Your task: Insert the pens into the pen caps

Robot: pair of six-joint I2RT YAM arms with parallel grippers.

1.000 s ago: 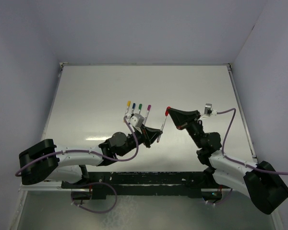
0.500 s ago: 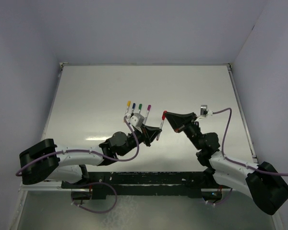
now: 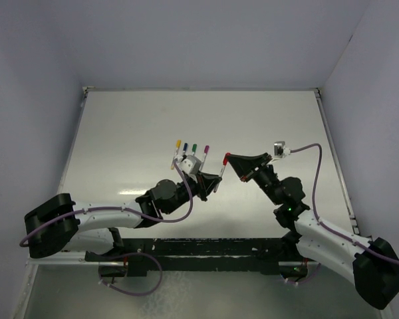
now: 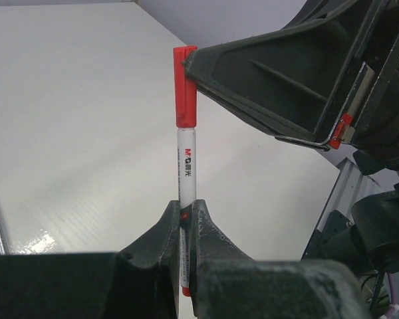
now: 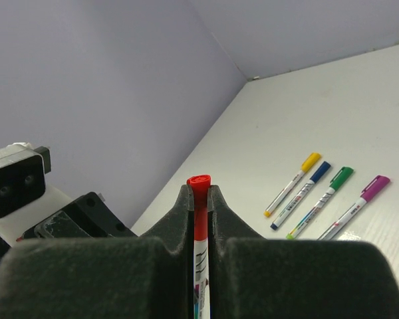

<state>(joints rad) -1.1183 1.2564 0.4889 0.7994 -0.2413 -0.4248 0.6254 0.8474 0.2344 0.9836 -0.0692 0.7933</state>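
Left gripper (image 4: 184, 218) is pressed together on the lower barrel of the red pen (image 4: 187, 163), holding it off the table (image 3: 120, 133) near mid-workspace. The pen's far end points at the right arm. Right gripper (image 5: 199, 203) is clamped onto the red cap (image 4: 185, 86). The cap sits over the pen's far end, in line with the barrel, its rim meeting the white barrel; can't tell if it's fully seated. The other four pens lie capped on the table, side by side just behind the left gripper: yellow pen (image 5: 294, 183), blue pen (image 5: 302, 194), green pen (image 5: 321, 191), purple pen (image 5: 354, 207). Purple is nearest the held pen.
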